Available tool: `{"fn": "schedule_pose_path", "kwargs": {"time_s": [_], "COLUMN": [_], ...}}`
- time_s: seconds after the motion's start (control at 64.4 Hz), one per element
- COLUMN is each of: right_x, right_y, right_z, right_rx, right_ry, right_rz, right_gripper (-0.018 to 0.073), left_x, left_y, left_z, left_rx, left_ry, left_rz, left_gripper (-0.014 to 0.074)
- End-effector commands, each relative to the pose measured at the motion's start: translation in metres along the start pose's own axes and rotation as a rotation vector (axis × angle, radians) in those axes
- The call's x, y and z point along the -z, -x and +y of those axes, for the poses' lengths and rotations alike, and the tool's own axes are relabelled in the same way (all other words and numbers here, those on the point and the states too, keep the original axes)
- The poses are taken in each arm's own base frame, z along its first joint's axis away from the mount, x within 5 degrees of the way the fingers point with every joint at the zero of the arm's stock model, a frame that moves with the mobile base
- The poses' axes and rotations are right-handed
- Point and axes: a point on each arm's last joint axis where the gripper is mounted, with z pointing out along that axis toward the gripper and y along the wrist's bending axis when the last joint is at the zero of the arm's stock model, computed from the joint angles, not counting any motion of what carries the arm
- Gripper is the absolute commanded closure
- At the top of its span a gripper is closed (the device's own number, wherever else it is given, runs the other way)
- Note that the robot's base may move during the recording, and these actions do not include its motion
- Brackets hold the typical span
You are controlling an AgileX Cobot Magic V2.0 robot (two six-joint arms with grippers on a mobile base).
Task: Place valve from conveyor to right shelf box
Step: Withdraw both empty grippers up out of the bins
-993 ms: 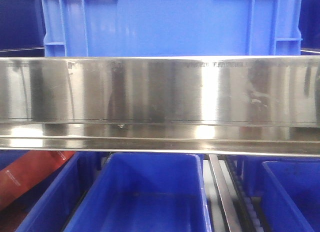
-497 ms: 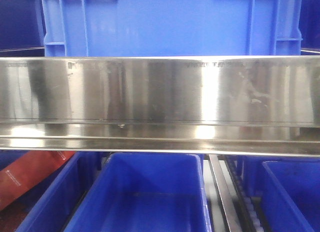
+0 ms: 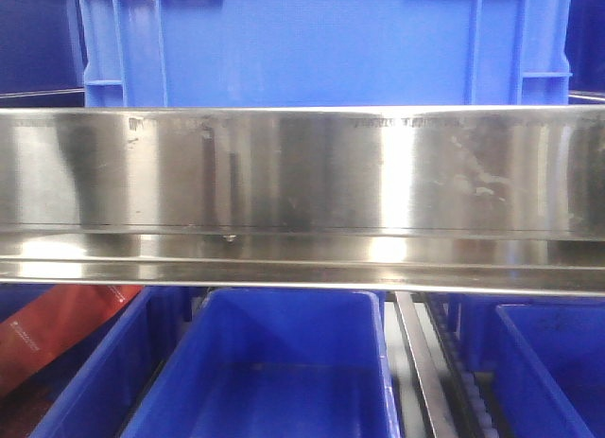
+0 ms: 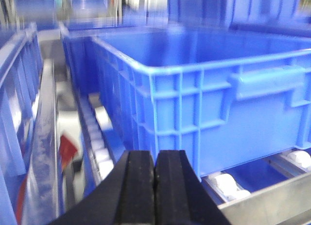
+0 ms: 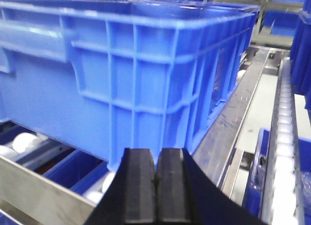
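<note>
Shelving filled every view: racks of blue crates on roller tracks, with a broad steel rail (image 3: 302, 168) running across the front camera. Compared with the frames just before, almost nothing had moved; only the dim reflections on that rail had drifted and thinned, which suggested some motion in front of the rack while the camera itself stayed put. For the task that meant little progress could be read from here. The valve appeared in no view, so where the valve lay could not be told. Above the rail stood a large blue crate (image 3: 321, 45); below it sat an open, empty bin (image 3: 284, 362), with another bin (image 3: 553, 362) to its right and a red object (image 3: 57, 329) at lower left. Each wrist camera faced a ribbed blue crate on white rollers: the left gripper (image 4: 154, 196) had its black pads pressed together with nothing between them before one crate (image 4: 194, 98), and the right gripper (image 5: 156, 196) was likewise closed and empty before the other end of the same crate. Judging from this, the pick had not yet happened, and the steel rail and crate walls would hem in any reach into a shelf bin.
</note>
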Motion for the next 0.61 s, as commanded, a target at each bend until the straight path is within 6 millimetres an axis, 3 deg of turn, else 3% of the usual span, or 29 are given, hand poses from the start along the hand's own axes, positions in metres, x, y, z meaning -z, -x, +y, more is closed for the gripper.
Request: {"fn": "schedule_pose_path", "kwargs": {"time_s": [0.0, 0.14, 0.59], "right_x": [-0.001, -0.002, -0.002], "right_y": [-0.008, -0.014, -0.013], "right_z": [-0.002, -0.002, -0.002], "right_rx": [0.014, 0.013, 0.013], "right_ry": [-0.013, -0.014, -0.015], "right_rz": [-0.048, -0.027, -0.042], "right_gripper": [0.0713, 0.0713, 0.0713], "left_x": [0.004, 0.006, 0.006], "left_y": [-0.009, -0.023, -0.023], "left_z": [-0.001, -0.002, -0.002], "left_rx": [0.003, 0.008, 0.008], "left_ry": [-0.015, -0.019, -0.018], "left_rz": [-0.089, -0.092, -0.087], "left_gripper": [0.0707, 0.0707, 0.0707]}}
